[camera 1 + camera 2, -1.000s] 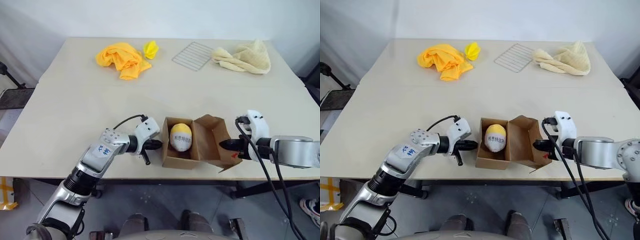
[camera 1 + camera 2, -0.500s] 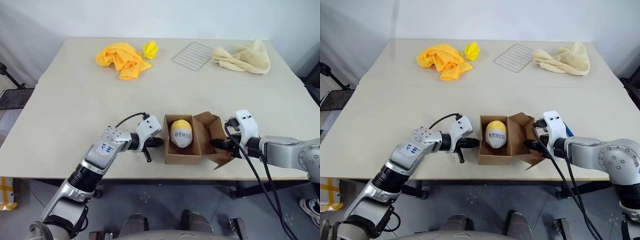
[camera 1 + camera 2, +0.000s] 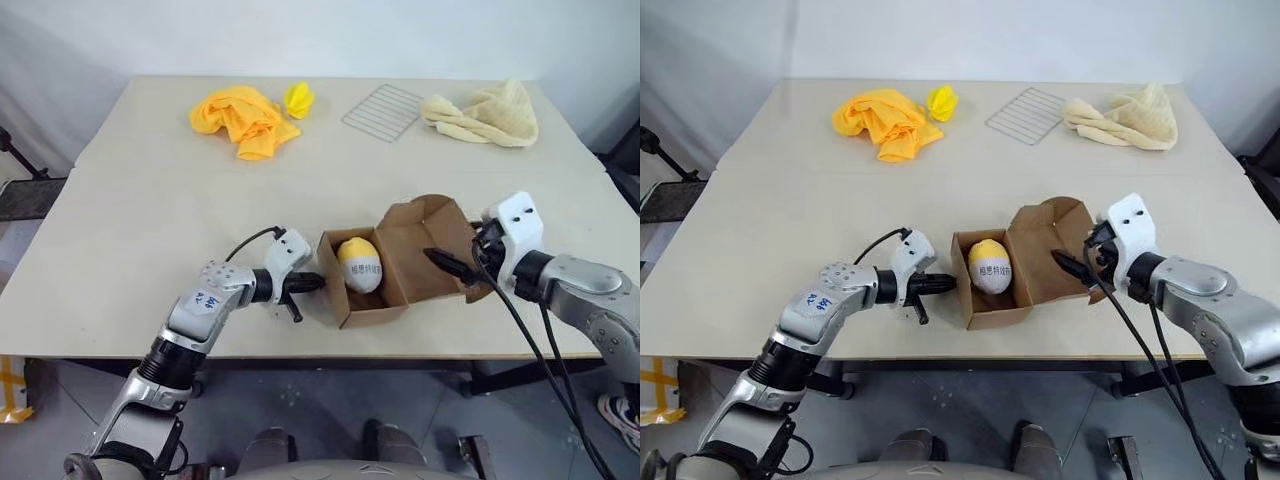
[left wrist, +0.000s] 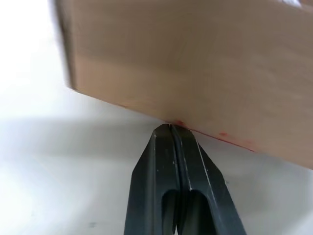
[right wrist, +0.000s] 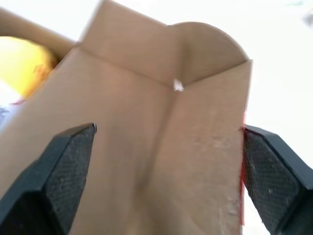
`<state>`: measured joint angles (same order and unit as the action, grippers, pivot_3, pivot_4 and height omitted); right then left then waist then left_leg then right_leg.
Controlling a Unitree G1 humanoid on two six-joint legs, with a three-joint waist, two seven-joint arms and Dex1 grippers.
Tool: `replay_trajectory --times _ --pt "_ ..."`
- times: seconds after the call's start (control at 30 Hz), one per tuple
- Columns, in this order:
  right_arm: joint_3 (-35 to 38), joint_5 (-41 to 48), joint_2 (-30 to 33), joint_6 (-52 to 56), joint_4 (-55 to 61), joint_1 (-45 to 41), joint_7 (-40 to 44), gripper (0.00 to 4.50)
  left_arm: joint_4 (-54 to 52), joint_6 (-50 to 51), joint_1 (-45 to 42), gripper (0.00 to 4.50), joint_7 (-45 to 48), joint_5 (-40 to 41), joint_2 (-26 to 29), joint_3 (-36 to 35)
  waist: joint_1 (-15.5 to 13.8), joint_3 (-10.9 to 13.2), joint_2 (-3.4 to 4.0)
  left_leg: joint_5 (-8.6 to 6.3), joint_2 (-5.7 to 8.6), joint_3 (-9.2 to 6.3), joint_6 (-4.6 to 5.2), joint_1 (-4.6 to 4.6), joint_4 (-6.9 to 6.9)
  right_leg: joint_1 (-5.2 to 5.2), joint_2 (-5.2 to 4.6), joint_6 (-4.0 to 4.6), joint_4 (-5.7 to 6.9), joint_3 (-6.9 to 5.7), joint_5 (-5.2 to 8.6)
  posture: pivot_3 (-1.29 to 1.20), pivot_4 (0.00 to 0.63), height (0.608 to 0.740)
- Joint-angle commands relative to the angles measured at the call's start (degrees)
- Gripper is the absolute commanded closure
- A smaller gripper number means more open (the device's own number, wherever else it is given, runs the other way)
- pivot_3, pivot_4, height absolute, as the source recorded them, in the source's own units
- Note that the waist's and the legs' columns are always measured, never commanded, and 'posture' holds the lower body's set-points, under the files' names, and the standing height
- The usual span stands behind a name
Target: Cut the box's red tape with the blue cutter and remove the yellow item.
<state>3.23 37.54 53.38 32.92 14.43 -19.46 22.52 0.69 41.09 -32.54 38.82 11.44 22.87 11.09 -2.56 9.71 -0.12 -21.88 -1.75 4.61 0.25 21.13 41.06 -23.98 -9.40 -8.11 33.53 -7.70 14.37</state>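
1. Cardboard box (image 3: 375, 275) stands open at the near table (image 3: 150, 200) edge, yellow item (image 3: 361, 264) inside
2. Left gripper (image 3: 312, 283) is clenched, empty, against the box side
3. Right gripper (image 3: 1072, 268) is spread wide around the lid flap; next the left one must reach inside

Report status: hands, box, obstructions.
Left hand shut, tips against brown cardboard box. Right hand open around its raised lid flap. Yellow item exposed inside, nothing blocking.

Beige table (image 3: 150, 220) vs white wall (image 3: 330, 35), grey floor (image 3: 330, 410).
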Motion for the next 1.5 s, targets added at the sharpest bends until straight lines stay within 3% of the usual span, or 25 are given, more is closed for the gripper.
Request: replay_trajectory --times 0.03,0.27,0.43,0.6,0.7,0.87,1.07,1.2,1.33,1.5 --pt "7.0 -3.3 1.3 -6.5 -1.0 -0.2 5.6 0.00 2.0 -1.0 -0.5 3.68 -2.2 0.0 1.2 -4.6 0.2 0.0 0.00 0.00 -0.01 -0.01 0.00 -0.02 -0.01 0.00 0.00 0.00 0.01 -0.01 0.00 0.00 0.150 0.740" --pt "14.3 -3.1 3.6 -11.2 -1.2 3.9 20.1 0.00 -5.8 0.1 -0.4 1.51 4.8 3.7 5.1 -4.2 0.6 0.0 -0.01 0.00 0.00 0.01 0.00 0.03 -0.06 0.00 0.00 -0.03 -0.09 -0.03 -0.01 0.00 0.150 0.740" --pt "22.7 2.7 4.8 -9.8 4.4 13.1 32.2 0.00 -15.7 8.7 -3.6 0.03 5.5 11.8 4.8 -7.7 0.0 0.0 0.00 0.00 0.00 -0.01 -0.01 0.05 -0.06 0.00 0.00 -0.04 -0.11 -0.03 -0.02 0.00 0.150 0.740" --pt "30.5 4.9 4.1 -6.5 9.8 21.6 35.2 0.00 -18.2 12.5 -10.5 0.03 4.9 16.6 3.3 -8.9 -0.5 0.0 -0.01 0.00 0.00 -0.05 -0.01 -0.07 0.00 0.11 0.00 -0.05 -0.06 -0.01 -0.03 0.00 0.150 0.740" --pt "33.5 5.4 3.0 -4.8 14.4 25.9 34.4 0.00 -16.2 8.6 -14.0 0.03 6.2 12.5 3.9 -2.4 -0.5 0.0 -0.01 0.00 0.01 -0.05 -0.01 -0.15 -0.01 0.19 0.00 -0.05 -0.09 -0.01 -0.02 0.00 0.150 0.740" --pt "37.3 5.7 -0.1 -3.1 21.1 30.5 30.8 0.00 -5.5 -4.7 -19.2 0.03 7.7 -1.7 4.8 12.0 -0.6 0.0 -0.01 -0.01 0.05 -0.02 -0.01 -0.19 -0.01 0.23 0.01 -0.04 -0.11 0.00 -0.02 0.00 0.150 0.740" --pt "40.9 6.2 -4.1 -1.8 27.6 36.1 27.3 0.00 -2.5 -8.2 -21.7 0.03 16.0 -6.1 5.9 18.5 -0.5 0.0 -0.03 -0.01 0.04 -0.03 -0.01 -0.11 -0.06 0.18 0.01 -0.05 -0.15 -0.02 -0.02 0.00 0.150 0.740" --pt "42.2 6.4 -7.1 -2.0 32.3 41.3 26.4 0.00 2.8 -10.9 -24.5 0.03 19.4 -10.2 3.8 22.7 -1.0 0.0 -0.04 -0.01 0.06 -0.05 0.01 -0.10 0.00 0.19 0.01 -0.04 -0.15 -0.02 -0.02 0.00 0.150 0.740" --pt "41.4 6.0 -7.6 -2.2 33.6 41.4 24.0 0.00 6.7 -15.5 -25.1 0.03 21.9 -14.2 3.6 25.1 -0.5 0.0 -0.03 -0.04 0.07 -0.03 0.07 -0.15 0.01 0.23 0.01 -0.04 -0.13 0.05 -0.02 0.00 0.150 0.740" --pt "41.5 6.2 -8.2 -2.4 35.0 42.3 22.4 0.00 10.0 -18.2 -25.8 1.17 20.9 -17.2 2.0 23.8 -0.4 0.0 -0.03 -0.04 0.05 -0.04 0.07 -0.19 -0.03 0.21 0.02 -0.03 -0.10 0.04 -0.02 0.00 0.150 0.740"
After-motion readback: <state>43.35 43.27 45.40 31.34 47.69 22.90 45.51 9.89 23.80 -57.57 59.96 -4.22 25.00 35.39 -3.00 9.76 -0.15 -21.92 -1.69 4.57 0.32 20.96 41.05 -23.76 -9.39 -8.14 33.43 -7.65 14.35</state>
